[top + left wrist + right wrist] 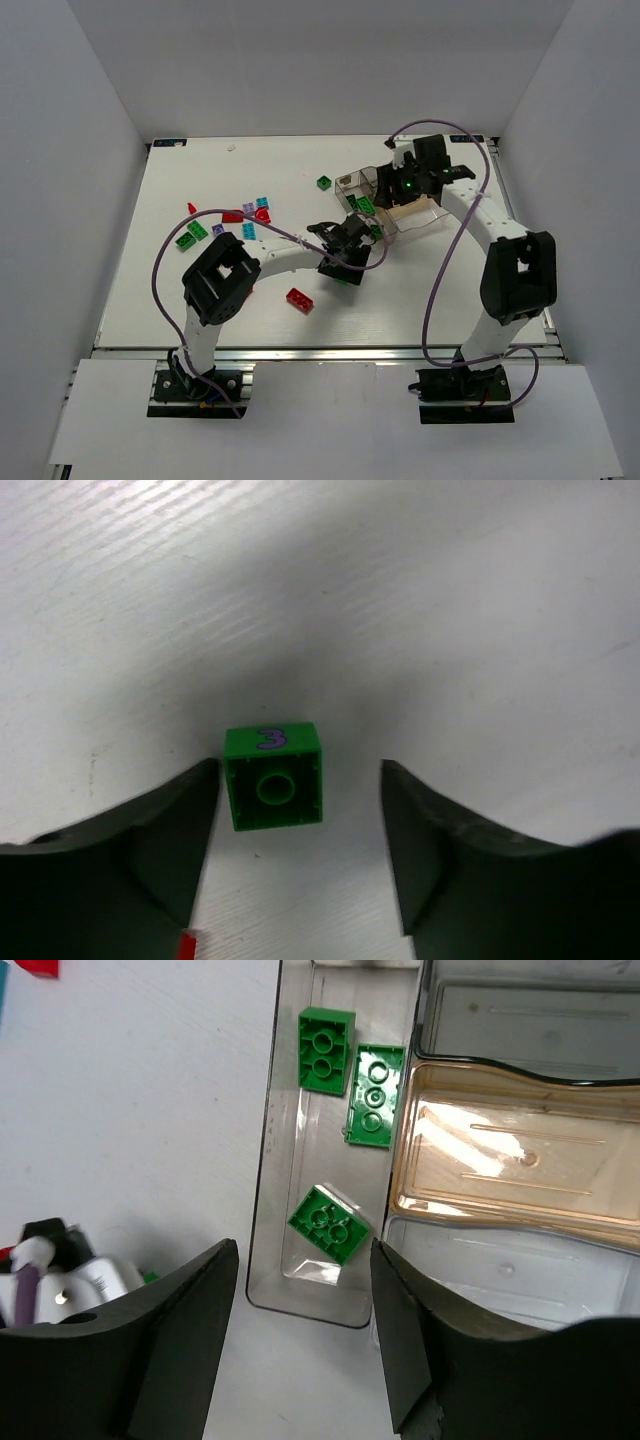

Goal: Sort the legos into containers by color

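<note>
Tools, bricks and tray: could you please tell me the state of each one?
Left tool: open, gripping nothing.
Brick marked 3: on the table between its jaws, loose.
Right tool: open, empty.
Long compartment: holds three green bricks.
Other bricks: loose on the table.

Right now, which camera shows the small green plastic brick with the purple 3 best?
The left wrist view: the green number-3 brick sits whole between the fingers of the left gripper. From above, that gripper mostly hides it; the right wrist view shows at most a green sliver.
</note>
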Robot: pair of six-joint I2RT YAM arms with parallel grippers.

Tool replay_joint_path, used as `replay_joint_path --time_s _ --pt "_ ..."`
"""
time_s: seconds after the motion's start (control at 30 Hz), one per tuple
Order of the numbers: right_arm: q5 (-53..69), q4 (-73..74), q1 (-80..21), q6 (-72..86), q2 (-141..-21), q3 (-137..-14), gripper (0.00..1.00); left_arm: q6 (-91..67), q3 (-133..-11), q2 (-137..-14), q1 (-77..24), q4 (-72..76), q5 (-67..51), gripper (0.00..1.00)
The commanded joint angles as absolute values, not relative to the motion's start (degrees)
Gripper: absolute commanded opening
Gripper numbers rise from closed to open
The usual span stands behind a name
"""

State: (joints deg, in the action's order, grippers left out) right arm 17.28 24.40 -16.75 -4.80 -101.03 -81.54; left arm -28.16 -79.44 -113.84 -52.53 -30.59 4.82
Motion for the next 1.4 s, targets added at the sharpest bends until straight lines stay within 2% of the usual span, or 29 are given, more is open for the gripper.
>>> replay_joint_path --time_s 0.0,0.03,0.1,0.13,0.2,0.27,0.37,0.4,0.43,0.5,0.53,0.7,0.73,0.8,0.9,1.07,1.23,1.27,1.37 --pt "20.5 24.5 -15.2 -3.0 -96.5 -80.4 0.61 -27.5 -82.4 -114.5 -52.9 -33.1 8.6 0.71" --pt "20.7 24.4 -14.9 -2.8 -95.6 -80.2 0.61 -27.5 -82.9 -114.9 -52.9 -33.6 9.0 0.62" --pt "20.7 24.3 -14.5 -2.6 -94.9 -79.4 0.60 -27.4 -84.0 -115.0 -52.9 -34.4 10.5 0.51" --pt "20.7 23.9 -14.2 -2.5 -94.1 -79.0 0.59 -27.4 -84.4 -115.0 -52.9 -34.7 10.9 0.37" --pt "20.7 23.1 -13.7 -2.5 -93.2 -77.5 0.58 -27.2 -85.3 -113.9 -53.4 -35.2 11.5 0.23" --pt "20.7 22.7 -13.4 -3.1 -91.6 -76.6 0.56 -27.2 -86.1 -112.4 -53.4 -35.6 12.0 0.12" --pt "19.9 21.3 -12.6 -4.1 -89.0 -74.1 0.54 -27.2 -87.4 -107.5 -53.4 -33.0 10.6 0.06" --pt "18.9 20.1 -12.3 -4.4 -87.5 -72.5 0.50 -27.2 -87.8 -106.2 -52.8 -31.9 9.2 0.05" --pt "18.9 19.3 -11.4 -5.5 -86.9 -71.4 0.36 -28.0 -88.0 -104.2 -51.8 -29.5 7.8 0.04" --pt "19.9 18.8 -11.0 -6.9 -86.1 -70.1 0.14 -28.6 -89.3 -103.3 -51.0 -28.1 6.8 0.01" --pt "21.0 19.4 -10.3 -7.2 -86.1 -69.8 0.00 -28.5 -92.9 -103.6 -50.4 -28.1 6.9 0.01" --pt "29.3 22.1 -7.9 -11.1 -85.6 -68.2 0.00 -28.0 -107.5 -114.3 -48.9 -32.4 6.8 0.00" --pt "29.8 21.5 -7.8 -11.7 -85.2 -66.7 0.11 -28.1 -111.1 -115.7 -48.3 -33.0 8.0 0.00" --pt "30.8 19.8 -7.6 -12.7 -83.0 -65.0 0.25 -28.4 -114.0 -119.7 -48.3 -34.3 9.2 0.00" --pt "31.0 18.5 -7.5 -13.8 -81.0 -62.7 0.33 -28.6 -118.6 -123.6 -47.7 -35.2 11.3 0.01" --pt "31.2 18.9 -7.3 -14.6 -80.3 -62.0 0.38 -28.0 -124.4 -128.0 -46.6 -36.4 12.3 0.08" --pt "32.0 18.7 -7.2 -14.5 -80.3 -61.8 0.50 -28.2 -124.8 -129.9 -45.5 -36.5 11.7 0.27" --pt "32.1 18.6 -7.1 -14.5 -80.4 -61.8 0.54 -28.3 -124.5 -130.0 -45.5 -36.3 11.2 0.39" --pt "32.3 18.7 -7.2 -14.7 -80.4 -61.8 0.58 -28.3 -124.0 -130.6 -45.0 -36.7 10.6 0.60"
